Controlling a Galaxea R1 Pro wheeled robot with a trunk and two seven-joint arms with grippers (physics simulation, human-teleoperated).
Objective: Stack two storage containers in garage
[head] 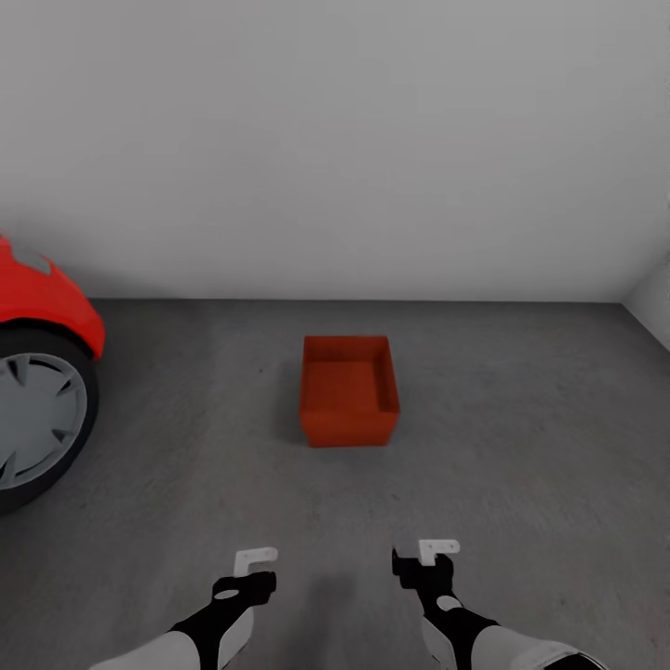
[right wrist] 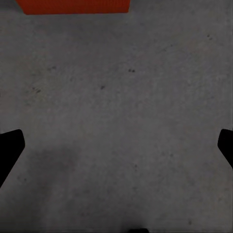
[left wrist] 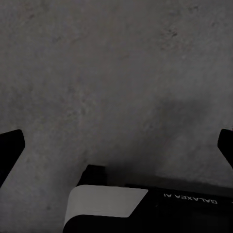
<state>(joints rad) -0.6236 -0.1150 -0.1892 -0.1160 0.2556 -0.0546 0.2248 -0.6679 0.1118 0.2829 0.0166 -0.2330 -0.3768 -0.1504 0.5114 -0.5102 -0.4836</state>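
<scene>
One orange-red open-top storage container (head: pixel 349 389) stands empty on the dark grey concrete floor (head: pixel 521 437) of the garage, a little ahead of me and midway between my arms. A strip of that container (right wrist: pixel 73 6) shows in the right wrist view. My left gripper (head: pixel 253 564) and right gripper (head: pixel 430 555) hang low over the floor, short of the bin, each open with nothing between the fingers. In the left wrist view the left gripper (left wrist: pixel 116 145) spans bare concrete. The right gripper (right wrist: pixel 116 145) does likewise in its own view.
A red car (head: pixel 42 302) with a grey-spoked wheel (head: pixel 33 419) stands at the left. A white wall (head: pixel 335 140) closes the far side and another wall (head: pixel 653 300) meets it at the right. A black part of me shows at the bottom of the left wrist view.
</scene>
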